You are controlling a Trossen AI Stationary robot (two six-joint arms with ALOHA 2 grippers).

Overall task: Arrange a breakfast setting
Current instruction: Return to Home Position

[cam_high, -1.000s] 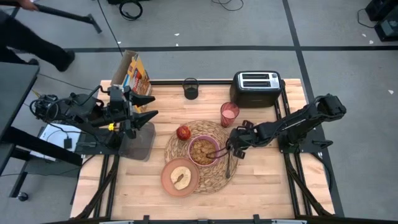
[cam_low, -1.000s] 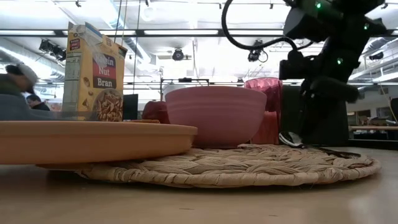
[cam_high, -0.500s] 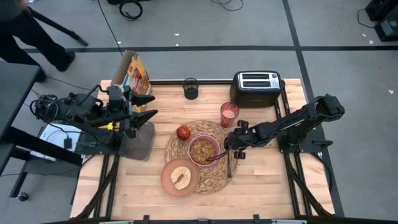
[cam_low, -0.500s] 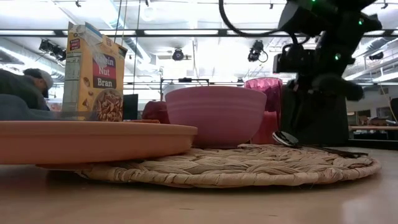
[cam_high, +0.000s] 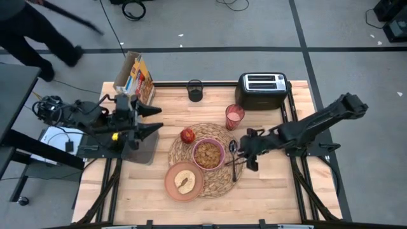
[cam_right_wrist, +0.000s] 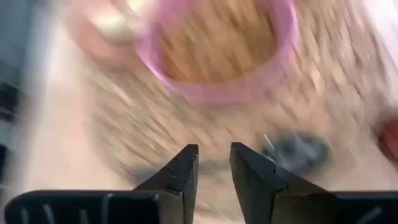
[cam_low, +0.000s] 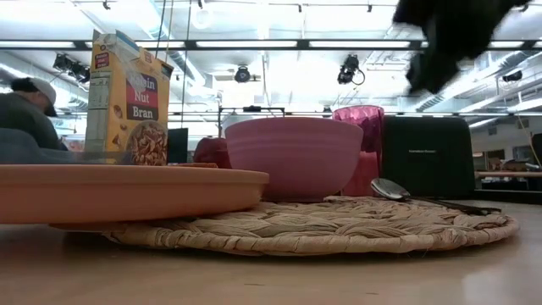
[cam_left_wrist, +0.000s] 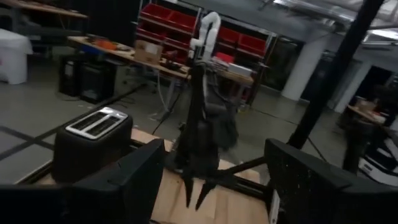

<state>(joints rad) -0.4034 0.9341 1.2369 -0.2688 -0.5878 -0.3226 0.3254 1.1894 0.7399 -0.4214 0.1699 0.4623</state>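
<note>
A round woven placemat (cam_high: 219, 184) carries a pink bowl (cam_high: 208, 153) of cereal and a metal spoon (cam_high: 233, 162) lying flat to the bowl's right. A salmon plate (cam_high: 175, 184) with a bagel half (cam_high: 186, 180) overlaps the mat's near left edge. A red apple (cam_high: 187, 135) sits at the mat's far left and a pink cup (cam_high: 234, 116) stands behind it. My right gripper (cam_high: 247, 157) hovers right of the spoon, slanting down, with a narrow empty gap between its fingers (cam_right_wrist: 214, 163). My left gripper (cam_high: 155, 118) is open and level at the table's left.
A black toaster (cam_high: 262, 89) stands at the far right, a dark cup (cam_high: 194, 90) at the far middle and a cereal box (cam_high: 135, 76) at the far left corner. A person (cam_high: 32, 28) walks on the floor beyond the table's left.
My right gripper has risen from just above the spoon and drawn back toward the table's right edge, tipping less steeply downward. The spoon stays flat on the placemat beside the bowl.
</note>
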